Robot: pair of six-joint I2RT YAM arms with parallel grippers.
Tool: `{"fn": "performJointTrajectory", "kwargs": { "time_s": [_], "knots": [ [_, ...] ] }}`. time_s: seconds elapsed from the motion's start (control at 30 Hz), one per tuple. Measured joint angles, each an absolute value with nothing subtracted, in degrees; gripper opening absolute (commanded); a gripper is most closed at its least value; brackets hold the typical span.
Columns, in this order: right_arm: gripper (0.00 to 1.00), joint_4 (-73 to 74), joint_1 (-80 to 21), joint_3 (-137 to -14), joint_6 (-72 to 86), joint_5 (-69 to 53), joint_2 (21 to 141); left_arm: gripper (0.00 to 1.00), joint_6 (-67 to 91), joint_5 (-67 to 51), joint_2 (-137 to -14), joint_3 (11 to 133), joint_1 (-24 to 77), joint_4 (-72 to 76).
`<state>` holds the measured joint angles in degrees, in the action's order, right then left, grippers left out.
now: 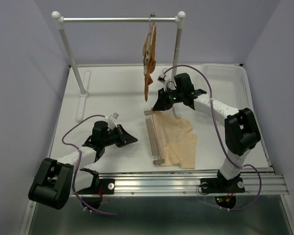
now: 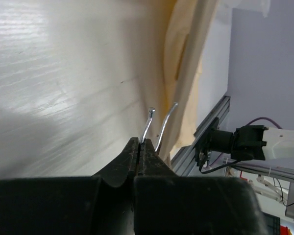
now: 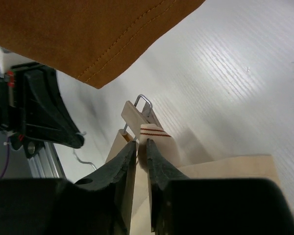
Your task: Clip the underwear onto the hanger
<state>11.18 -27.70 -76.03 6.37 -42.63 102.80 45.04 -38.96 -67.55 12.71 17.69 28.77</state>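
The hanger (image 1: 154, 142), a light wooden bar, is held up off the table and runs from far to near. The pale beige underwear (image 1: 179, 142) lies spread to its right, against the bar. My left gripper (image 1: 133, 139) is shut on the hanger's thin wire hook (image 2: 148, 128), left of the bar; the underwear (image 2: 186, 58) shows beyond. My right gripper (image 1: 157, 105) is at the bar's far end. In the right wrist view its fingers (image 3: 122, 164) pinch the far wooden clip (image 3: 157, 139), which has two red stripes, with beige cloth (image 3: 225, 171) just below.
A rust-brown garment (image 1: 149, 54) hangs on its own hanger from the rail (image 1: 112, 20) at the back, its hem (image 3: 88, 34) just above my right gripper. A white basket (image 1: 225, 78) stands at the back right. The rail's posts stand at the back left and centre.
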Motion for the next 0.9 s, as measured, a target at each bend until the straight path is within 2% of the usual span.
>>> {"fn": "performJointTrajectory", "kwargs": {
  "time_s": [0.1, 0.13, 0.2, 0.23, 0.5, 0.7, 0.9],
  "knots": [
    [0.53, 12.32, -27.70, -76.05, 6.66, -40.01, 102.80, 0.00, 47.31, -36.88, -61.21, 12.82, 18.44, 27.46],
    [0.68, 12.88, -27.70, -76.05, 6.85, -38.70, 102.80, 0.00, 47.64, -35.68, -58.15, 13.19, 18.96, 25.98],
    [0.84, 13.85, -27.90, -76.03, 7.16, -36.18, 102.78, 0.00, 48.07, -31.53, -53.87, 14.83, 20.08, 20.45],
    [1.00, 14.63, -28.23, -76.03, 7.49, -33.95, 102.78, 0.00, 48.12, -29.65, -51.86, 16.03, 20.71, 17.56],
    [1.00, 19.35, -34.70, -73.17, 8.01, -18.85, 97.91, 0.00, 49.23, -15.42, -44.38, 26.76, 21.69, -1.45],
    [1.00, 20.51, -44.58, -70.48, 8.32, -10.20, 88.79, 0.00, 51.57, -6.33, -46.28, 35.38, 21.80, -15.20],
    [1.00, 17.87, -52.73, -66.92, 8.67, -5.37, 86.89, 0.00, 53.87, -2.20, -47.64, 39.05, 21.80, -19.73]
  ]
}}
